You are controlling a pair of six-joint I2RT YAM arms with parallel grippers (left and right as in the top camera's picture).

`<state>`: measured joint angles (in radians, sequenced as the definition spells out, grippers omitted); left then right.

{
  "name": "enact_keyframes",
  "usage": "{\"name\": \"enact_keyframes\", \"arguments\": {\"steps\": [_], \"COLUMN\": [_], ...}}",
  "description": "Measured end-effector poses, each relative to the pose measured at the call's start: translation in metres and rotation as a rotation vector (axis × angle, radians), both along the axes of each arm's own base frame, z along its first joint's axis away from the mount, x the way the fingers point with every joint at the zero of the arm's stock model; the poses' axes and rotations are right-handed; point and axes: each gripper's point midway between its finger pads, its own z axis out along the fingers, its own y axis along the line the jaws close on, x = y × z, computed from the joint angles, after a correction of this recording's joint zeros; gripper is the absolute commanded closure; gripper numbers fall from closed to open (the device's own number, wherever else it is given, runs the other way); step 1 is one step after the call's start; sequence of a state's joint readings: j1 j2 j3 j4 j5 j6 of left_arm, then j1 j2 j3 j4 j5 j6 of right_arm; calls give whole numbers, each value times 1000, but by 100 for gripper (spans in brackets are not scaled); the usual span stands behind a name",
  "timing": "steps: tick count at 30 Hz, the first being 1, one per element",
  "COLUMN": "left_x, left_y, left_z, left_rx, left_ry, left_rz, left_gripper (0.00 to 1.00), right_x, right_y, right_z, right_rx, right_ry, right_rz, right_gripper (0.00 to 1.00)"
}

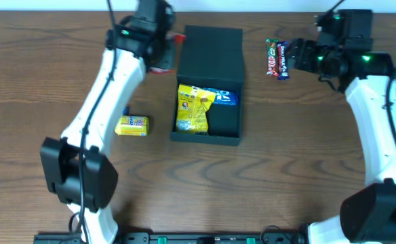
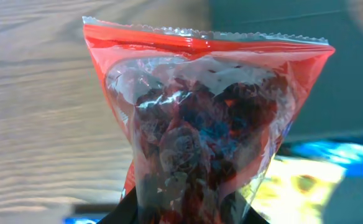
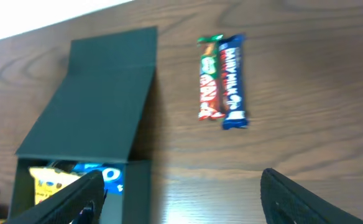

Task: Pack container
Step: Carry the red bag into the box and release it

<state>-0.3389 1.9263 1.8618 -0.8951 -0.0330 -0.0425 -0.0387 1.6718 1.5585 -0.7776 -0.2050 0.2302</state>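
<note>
1. The container (image 1: 209, 61) is a dark box. It sits near the middle of the wooden table (image 1: 286, 163), a bit toward 12 o'clock.
2. Its flap lid is open and lies back toward 12 o'clock.
3. Inside the box is a yellow packet (image 1: 191, 112). A blue packet (image 1: 226, 97) lies right next to it, at its 2 o'clock. The blue one has white letters, but they are too small for me to read.
4. The left gripper (image 2: 184, 214) is at about 10 o'clock from the box, just beside the lid. Its fingers are squeezed onto the bottom of a red bag (image 2: 206, 124).
5. The bag has a red top with a zigzag edge and a see-through front. Dark lumpy bits show inside. I can read no words on it.
6. The right gripper (image 3: 181, 199) is at about 2 o'clock from the box. Its two fingers are spread wide apart and nothing is between them.
7. Two snack bars lie side by side, touching, on the table near the right gripper. They are apart from the box.
8. The blue bar (image 3: 233, 81) has white writing that looks like "Dairy Milk".
9. The green and red bar (image 3: 209, 78) has writing too, but it is too blurry to read.
10. Another small yellow pack (image 1: 131, 126) lies on the table at about 8 o'clock from the box, a little way off. Its print is too small to read.
</note>
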Motion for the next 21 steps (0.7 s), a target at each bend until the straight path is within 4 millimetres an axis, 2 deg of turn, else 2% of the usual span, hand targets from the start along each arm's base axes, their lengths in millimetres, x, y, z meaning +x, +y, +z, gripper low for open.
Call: {"name": "enact_keyframes", "arguments": {"steps": [4,8,12,15,21], "left_x": [-30,-51,-68,-73,-79], "left_y": [-44,-71,-86,-93,-94], "left_z": [-6,-18,-39,-53,-71], "left_rx": [-42,-61,-23,7,51], "left_ry": [68,129,188,208,242], "left_rz": [4,39,80,95,135], "left_gripper": [76,75,75,75,75], "right_x": [0,0,0,0,-1], "right_y": [-17,-28,-34,-33,-33], "right_z": [1,2,2,2,0], "right_rx": [-1,-2,-9,-15,-22], "right_ry": [-4,-6,-8,-10,-3], "right_rz": [-38,-61,-67,-57,-49], "right_gripper": [18,17,16,16,15]}}
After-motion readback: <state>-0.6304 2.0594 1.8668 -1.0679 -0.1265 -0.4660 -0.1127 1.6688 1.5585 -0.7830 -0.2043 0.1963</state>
